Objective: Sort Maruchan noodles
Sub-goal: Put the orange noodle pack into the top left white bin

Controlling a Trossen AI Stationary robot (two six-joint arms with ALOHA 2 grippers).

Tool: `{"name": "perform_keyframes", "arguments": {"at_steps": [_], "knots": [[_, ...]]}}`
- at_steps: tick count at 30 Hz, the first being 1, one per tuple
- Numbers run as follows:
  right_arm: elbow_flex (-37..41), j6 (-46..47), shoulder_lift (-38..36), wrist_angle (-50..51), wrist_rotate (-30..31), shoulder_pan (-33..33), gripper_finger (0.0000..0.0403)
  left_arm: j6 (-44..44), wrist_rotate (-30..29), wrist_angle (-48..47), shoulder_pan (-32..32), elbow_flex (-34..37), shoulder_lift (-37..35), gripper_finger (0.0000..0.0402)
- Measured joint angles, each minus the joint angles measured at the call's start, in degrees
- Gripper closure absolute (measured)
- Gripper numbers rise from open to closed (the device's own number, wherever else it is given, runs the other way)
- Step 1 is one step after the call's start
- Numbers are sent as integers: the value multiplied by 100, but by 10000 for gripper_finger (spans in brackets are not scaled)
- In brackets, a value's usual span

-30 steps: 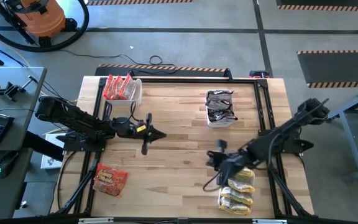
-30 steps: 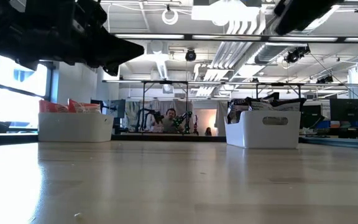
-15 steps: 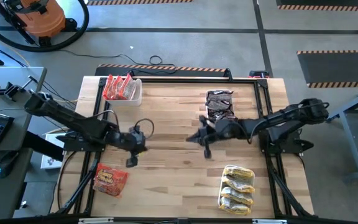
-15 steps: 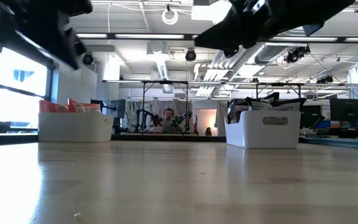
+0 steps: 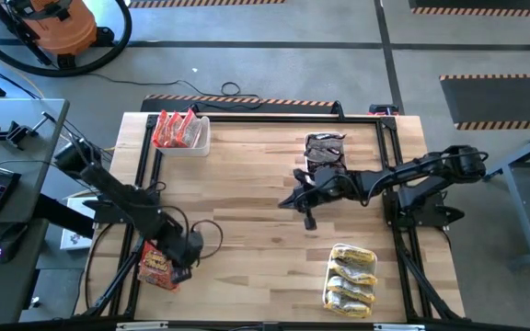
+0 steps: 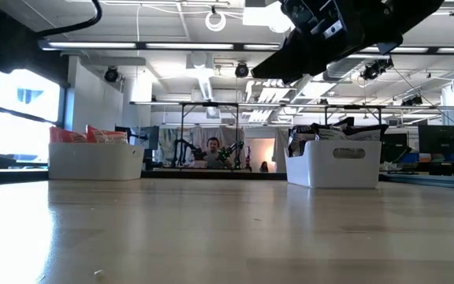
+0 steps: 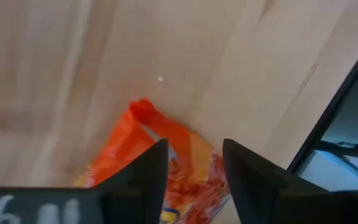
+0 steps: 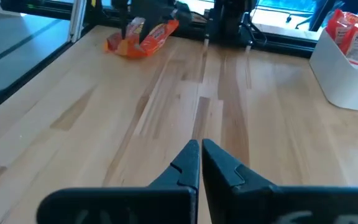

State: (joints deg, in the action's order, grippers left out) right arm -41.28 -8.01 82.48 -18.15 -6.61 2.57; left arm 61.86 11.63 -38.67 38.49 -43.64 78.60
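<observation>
1. Wooden plank table [image 5: 247,184]: pale, smooth butcher-block.
2. Left gripper [image 5: 184,267]: half a second ago above the mid-left table, now down at the near-left corner; jaws parted (fingers [image 7: 143,174] straddling the packet's corner).
3. Right gripper [image 5: 305,219]: barely shifted, at table centre; jaws closed, empty.
4. Red-orange noodle packet [image 5: 157,267]: flat, crinkly plastic, lying at the near-left edge, beneath the left jaws.
</observation>
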Motion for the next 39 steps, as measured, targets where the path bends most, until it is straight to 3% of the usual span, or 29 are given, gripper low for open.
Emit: {"name": "perform_keyframes", "arguments": {"at_steps": [6,14,24,34,39], "knots": [[0,2,0,-3,-53,-2,403,313,-18,400,165,-2,560,232],[0,41,1,33,-71,7,403,302,255,281,156,-109,878,236],[0,22,2,30,-71,9,403,-225,-14,-1047,21,-655,775,226],[0,20,2,73,-70,9,402,-500,18,-240,-305,-58,777,212],[0,20,2,81,-70,9,403,-516,427,63,-323,75,777,241]]}}
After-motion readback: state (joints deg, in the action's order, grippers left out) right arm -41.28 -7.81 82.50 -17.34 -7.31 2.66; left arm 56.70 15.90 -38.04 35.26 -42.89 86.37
